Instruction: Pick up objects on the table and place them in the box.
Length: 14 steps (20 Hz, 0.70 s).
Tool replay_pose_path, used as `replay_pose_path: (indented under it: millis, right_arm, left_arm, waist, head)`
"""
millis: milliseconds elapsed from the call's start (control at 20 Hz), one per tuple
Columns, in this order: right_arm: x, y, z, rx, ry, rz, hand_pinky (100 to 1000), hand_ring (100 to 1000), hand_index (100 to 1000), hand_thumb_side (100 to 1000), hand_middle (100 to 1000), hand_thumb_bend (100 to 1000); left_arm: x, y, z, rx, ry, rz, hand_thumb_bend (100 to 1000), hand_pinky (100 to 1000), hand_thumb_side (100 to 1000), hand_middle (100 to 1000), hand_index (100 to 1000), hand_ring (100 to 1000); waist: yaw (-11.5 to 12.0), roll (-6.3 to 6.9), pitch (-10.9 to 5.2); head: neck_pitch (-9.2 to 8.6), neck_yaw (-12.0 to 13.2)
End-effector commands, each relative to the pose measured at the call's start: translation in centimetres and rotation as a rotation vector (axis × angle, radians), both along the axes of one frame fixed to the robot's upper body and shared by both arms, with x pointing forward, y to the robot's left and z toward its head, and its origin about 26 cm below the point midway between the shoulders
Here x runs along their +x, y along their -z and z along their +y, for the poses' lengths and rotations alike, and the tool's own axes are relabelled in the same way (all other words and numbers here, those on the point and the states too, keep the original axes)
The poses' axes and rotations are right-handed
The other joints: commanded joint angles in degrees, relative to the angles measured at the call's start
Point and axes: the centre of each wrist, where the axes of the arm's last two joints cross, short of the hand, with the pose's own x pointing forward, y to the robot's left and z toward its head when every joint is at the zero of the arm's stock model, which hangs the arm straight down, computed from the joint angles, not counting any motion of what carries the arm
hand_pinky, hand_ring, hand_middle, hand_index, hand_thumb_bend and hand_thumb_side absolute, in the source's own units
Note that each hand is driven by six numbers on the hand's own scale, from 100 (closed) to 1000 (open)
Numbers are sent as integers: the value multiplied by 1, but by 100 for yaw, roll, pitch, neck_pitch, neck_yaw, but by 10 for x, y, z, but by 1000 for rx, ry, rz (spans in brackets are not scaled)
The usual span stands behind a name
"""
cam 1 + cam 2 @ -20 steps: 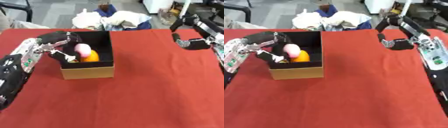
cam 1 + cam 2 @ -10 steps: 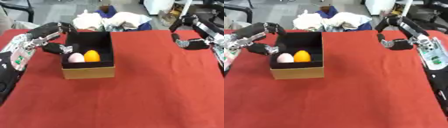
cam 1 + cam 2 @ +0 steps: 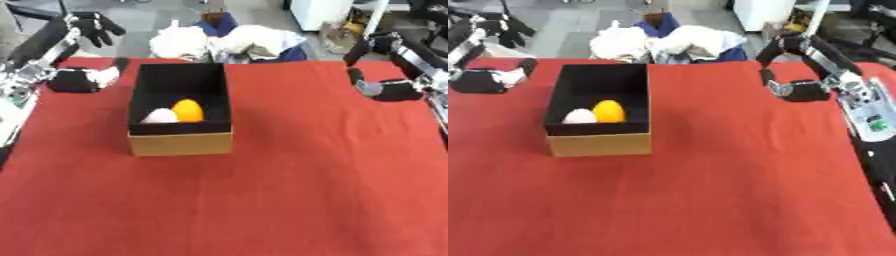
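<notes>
Beyond the red-covered table [image 3: 289, 190] lies a grey floor [image 3: 149, 12] with heaped white cloth [image 3: 223, 40].

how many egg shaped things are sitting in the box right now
2: an orange one and a pale pinkish one, side by side against the near wall of the box. That wall could hide something lower down.

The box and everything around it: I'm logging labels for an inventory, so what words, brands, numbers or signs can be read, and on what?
None can be read.
The cardboard box: its front wall is plain, no print visible.
The orange object and pale object inside: no markings visible.
The red tablecloth: plain.
</notes>
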Motion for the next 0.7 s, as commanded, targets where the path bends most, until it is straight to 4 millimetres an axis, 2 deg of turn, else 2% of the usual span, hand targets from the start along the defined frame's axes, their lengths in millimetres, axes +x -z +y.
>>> replay_pose_path:
  millis: [50, 350, 550, 700]
  right_arm:
    - [-5, -17, -20, -130, -106, -107, 689, 597, 690, 105, 578, 100]
    - [-15, -9, -36, -72, -50, -102, 689, 596, 688, 116, 583, 100]
    - [-20, -9, -42, -50, -26, -105, 689, 597, 690, 116, 588, 100]
    - [-23, -8, -46, -31, -11, -104, 690, 597, 685, 144, 587, 100]
  left_arm:
    - [-22, -22, 10, -72, -4, -39, 111, 565, 557, 657, 790, 602]
    - [-53, 8, 21, -158, -61, 38, 100, 559, 583, 646, 785, 598]
    - [-65, 28, 29, -158, -123, 80, 100, 551, 456, 634, 778, 590]
    - [-72, 39, 34, -176, -164, 97, 100, 541, 433, 626, 776, 580]
  waist:
    - [27, 7, -105]
    - [87, -20, -101]
    - [120, -37, -94]
    - [141, -40, -93]
  head:
    - [52, -27]
    - [54, -56]
    - [49, -78]
    - [44, -75]
